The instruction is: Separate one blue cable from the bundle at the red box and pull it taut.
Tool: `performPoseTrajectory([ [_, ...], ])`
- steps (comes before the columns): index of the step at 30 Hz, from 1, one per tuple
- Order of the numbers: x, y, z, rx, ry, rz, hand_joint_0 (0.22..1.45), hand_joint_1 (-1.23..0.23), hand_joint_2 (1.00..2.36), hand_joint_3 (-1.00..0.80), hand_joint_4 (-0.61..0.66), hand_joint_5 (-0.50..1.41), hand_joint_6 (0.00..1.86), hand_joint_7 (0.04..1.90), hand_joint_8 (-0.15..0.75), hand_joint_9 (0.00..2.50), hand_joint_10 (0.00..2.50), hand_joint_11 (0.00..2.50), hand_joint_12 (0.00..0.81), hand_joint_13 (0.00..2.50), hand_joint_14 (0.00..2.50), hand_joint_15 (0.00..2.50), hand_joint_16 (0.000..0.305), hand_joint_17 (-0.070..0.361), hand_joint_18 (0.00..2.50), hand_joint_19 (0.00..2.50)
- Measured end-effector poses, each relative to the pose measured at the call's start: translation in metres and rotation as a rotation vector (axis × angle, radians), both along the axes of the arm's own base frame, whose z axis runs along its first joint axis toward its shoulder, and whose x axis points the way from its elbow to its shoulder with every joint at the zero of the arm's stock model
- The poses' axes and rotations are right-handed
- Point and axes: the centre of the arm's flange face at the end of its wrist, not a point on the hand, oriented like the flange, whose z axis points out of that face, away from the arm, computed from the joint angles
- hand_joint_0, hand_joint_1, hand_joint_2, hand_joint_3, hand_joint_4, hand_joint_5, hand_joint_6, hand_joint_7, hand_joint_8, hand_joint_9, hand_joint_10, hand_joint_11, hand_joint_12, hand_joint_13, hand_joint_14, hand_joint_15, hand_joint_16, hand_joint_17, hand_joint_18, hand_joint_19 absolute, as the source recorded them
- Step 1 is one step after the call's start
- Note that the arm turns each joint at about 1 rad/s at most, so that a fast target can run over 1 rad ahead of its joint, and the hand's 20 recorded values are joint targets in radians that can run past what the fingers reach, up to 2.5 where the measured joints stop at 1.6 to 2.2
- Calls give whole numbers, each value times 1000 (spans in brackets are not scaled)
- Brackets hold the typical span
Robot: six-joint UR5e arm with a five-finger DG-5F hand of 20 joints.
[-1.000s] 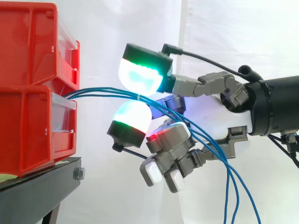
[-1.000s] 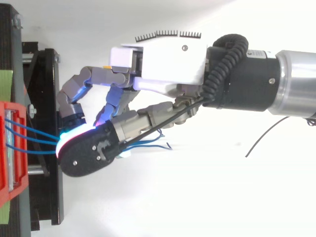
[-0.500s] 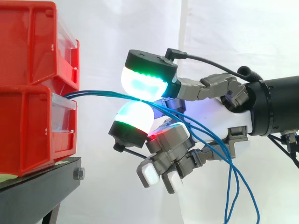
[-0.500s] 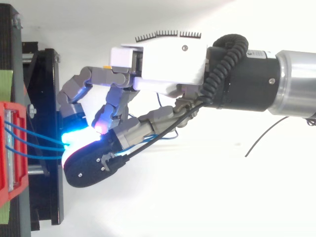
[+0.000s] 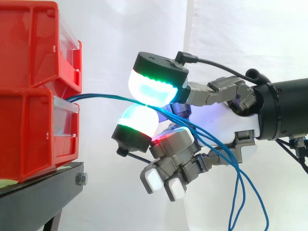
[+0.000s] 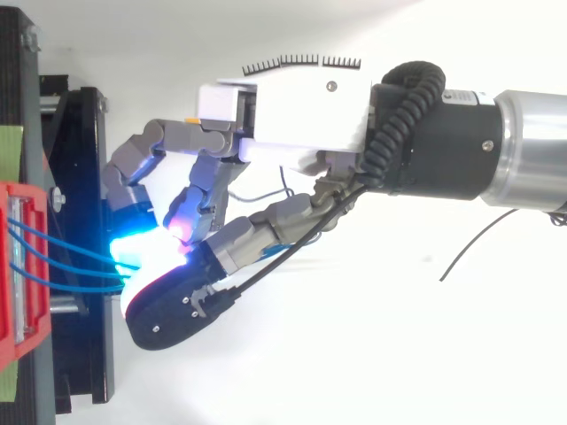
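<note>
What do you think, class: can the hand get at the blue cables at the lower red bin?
Likely yes: the hand has its fingers pinching the blue cables in open air beside the lower red bin, with nothing standing in between.

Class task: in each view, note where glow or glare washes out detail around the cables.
Side view: the fingertips of the hand bloom white where they pinch the blue cables, hiding the contact. Top view: cyan glow spills over the cables at the hand.
</note>
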Motion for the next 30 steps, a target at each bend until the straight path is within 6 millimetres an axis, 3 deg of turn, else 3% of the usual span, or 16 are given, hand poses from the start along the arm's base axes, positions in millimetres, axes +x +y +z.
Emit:
performPoseTrajectory([
  [6, 0, 0, 0, 0, 0, 0, 698, -1080, 1000, -500, 4, -164, 923, 1231, 288, 1149, 22, 1495, 390, 873, 27, 661, 45, 102, 844, 613],
  [15, 0, 0, 0, 0, 0, -1, 796, -992, 1000, -500, -25, -172, 914, 1227, 281, 1132, 23, 1478, 387, 867, 27, 654, 45, 101, 838, 598],
  [30, 0, 0, 0, 0, -1, 0, 646, -1085, 1000, -500, 2, -192, 916, 1180, 273, 1089, 22, 1474, 384, 838, 26, 649, 45, 100, 809, 590],
])
